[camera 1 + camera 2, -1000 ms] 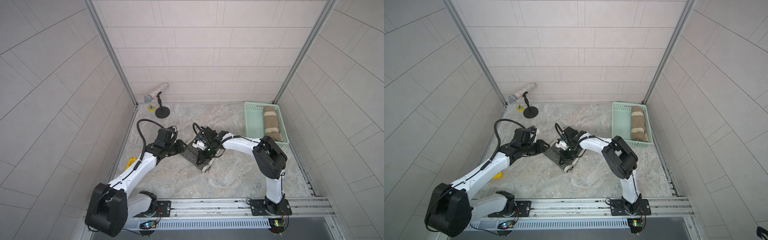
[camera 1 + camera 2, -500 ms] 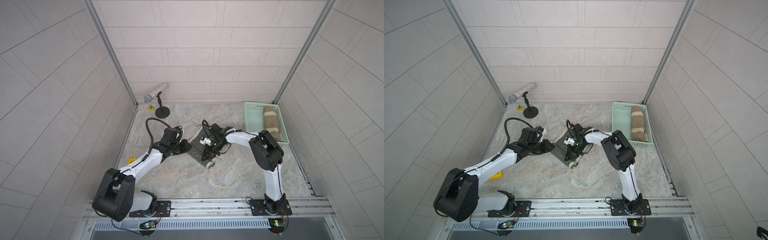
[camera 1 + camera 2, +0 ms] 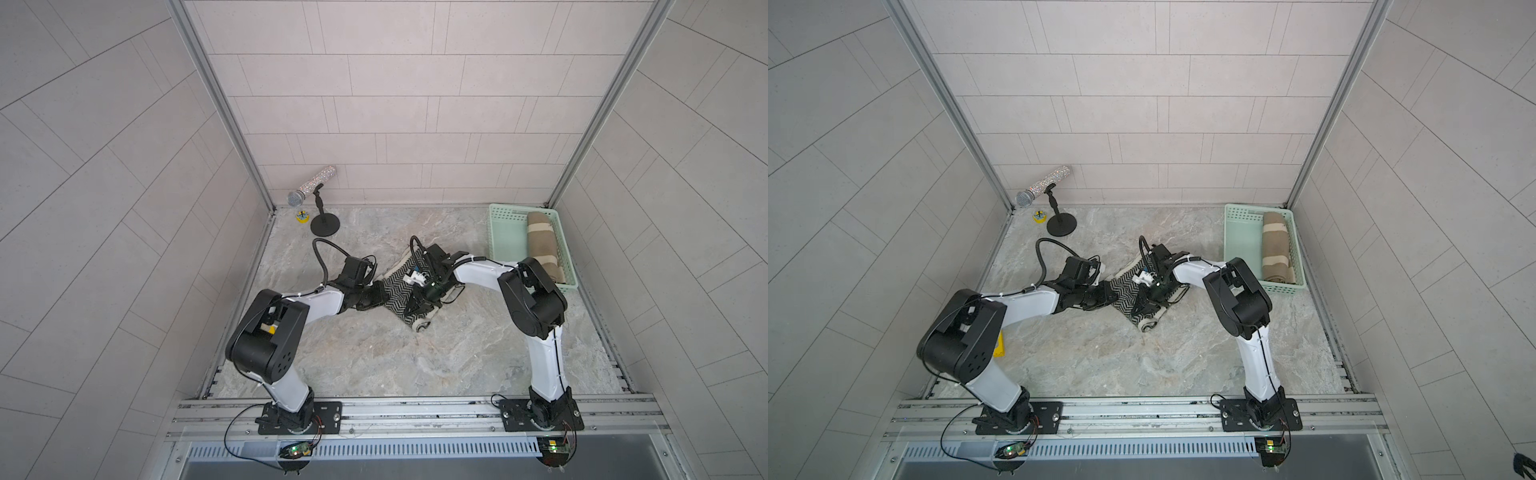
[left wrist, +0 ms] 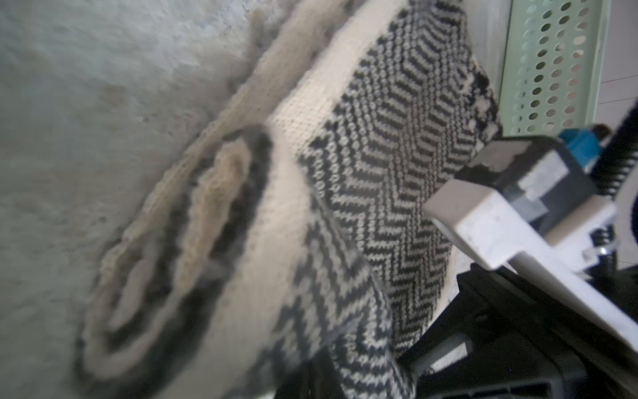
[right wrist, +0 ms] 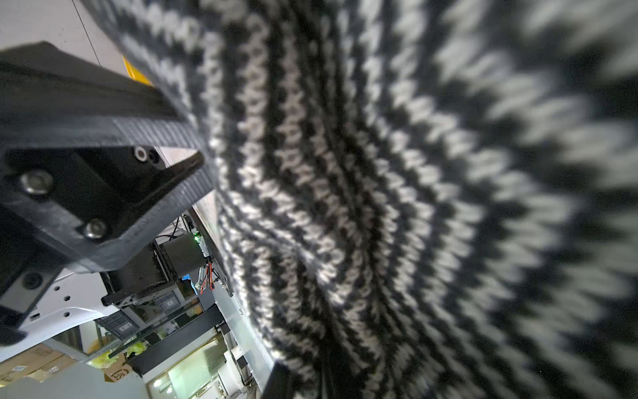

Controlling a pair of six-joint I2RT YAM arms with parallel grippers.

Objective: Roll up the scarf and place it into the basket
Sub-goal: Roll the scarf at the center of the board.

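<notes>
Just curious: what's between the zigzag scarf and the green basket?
In both top views, the right arm crosses that gap, above bare tabletop, between scarf and basket.

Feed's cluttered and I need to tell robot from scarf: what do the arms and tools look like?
Left arm and right arm: white links, bulky black joint housings, black base plates. A black cable loops over each wrist. Left tool and right tool are black.

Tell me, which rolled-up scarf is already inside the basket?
The brown scarf with cream stripes lies inside the green basket. The black-and-white zigzag scarf is out on the table, not in it.
</notes>
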